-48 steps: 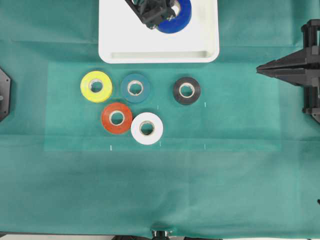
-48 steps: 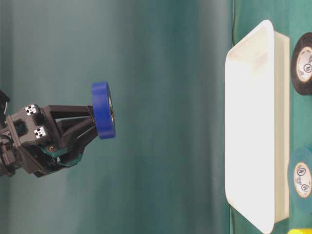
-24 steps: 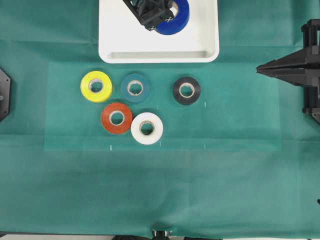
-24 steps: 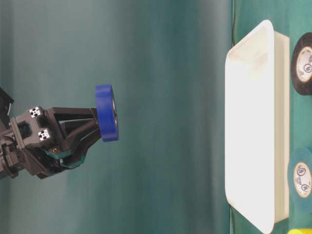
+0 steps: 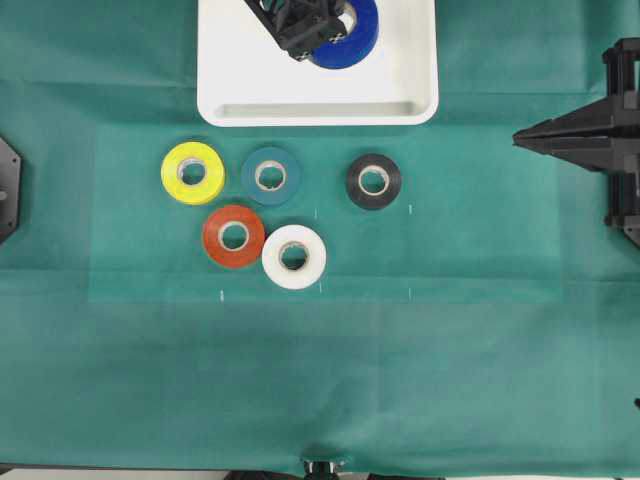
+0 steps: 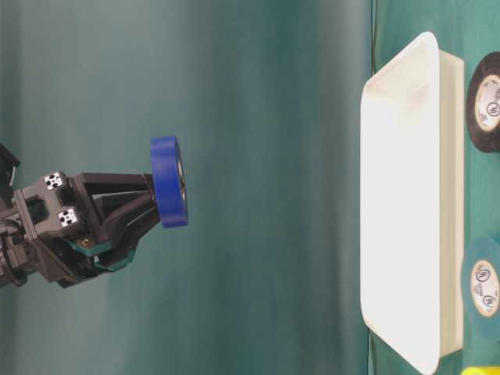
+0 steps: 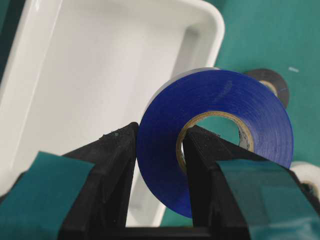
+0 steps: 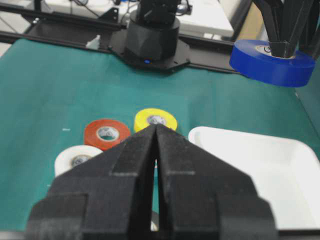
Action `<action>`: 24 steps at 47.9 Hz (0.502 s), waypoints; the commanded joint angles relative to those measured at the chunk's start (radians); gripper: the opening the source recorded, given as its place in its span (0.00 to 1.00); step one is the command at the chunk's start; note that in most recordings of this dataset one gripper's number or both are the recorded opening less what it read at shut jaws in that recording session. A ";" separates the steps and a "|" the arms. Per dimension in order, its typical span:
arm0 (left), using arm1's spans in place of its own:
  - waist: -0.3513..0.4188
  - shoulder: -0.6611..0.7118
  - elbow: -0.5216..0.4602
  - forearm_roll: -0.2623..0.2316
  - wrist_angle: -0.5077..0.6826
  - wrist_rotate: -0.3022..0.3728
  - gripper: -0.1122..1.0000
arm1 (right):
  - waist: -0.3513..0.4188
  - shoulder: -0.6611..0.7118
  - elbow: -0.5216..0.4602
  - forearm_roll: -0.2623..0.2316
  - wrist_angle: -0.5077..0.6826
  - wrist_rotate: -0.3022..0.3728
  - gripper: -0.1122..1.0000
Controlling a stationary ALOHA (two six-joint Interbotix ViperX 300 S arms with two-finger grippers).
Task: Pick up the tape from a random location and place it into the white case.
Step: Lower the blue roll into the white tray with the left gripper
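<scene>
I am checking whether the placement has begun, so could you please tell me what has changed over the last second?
Hardly anything. The left hand stays shut on the blue tape, one finger through its core, well above the white case; in the table-level view the roll has only edged slightly toward the case. Nothing was released. The right hand remains shut and parked, and the five rolls on the green cloth lie as before.

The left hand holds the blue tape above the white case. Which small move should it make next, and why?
Probably lower straight down toward the white case before letting go. The left hand grips the blue tape through its core, and the table-level view shows a wide gap between roll and case. From overhead the roll already sits over the case, so no sideways shift seems needed.
</scene>
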 commanded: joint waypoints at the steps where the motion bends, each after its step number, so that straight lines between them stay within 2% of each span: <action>1: 0.002 -0.048 0.002 0.002 -0.006 0.000 0.32 | 0.000 0.003 -0.029 -0.002 -0.005 -0.002 0.10; 14: 0.002 -0.046 0.011 0.002 -0.025 0.000 0.32 | 0.000 0.003 -0.029 -0.002 -0.005 -0.002 0.10; 24: 0.006 -0.044 0.081 0.002 -0.087 0.000 0.32 | 0.000 0.003 -0.029 -0.002 -0.005 -0.002 0.10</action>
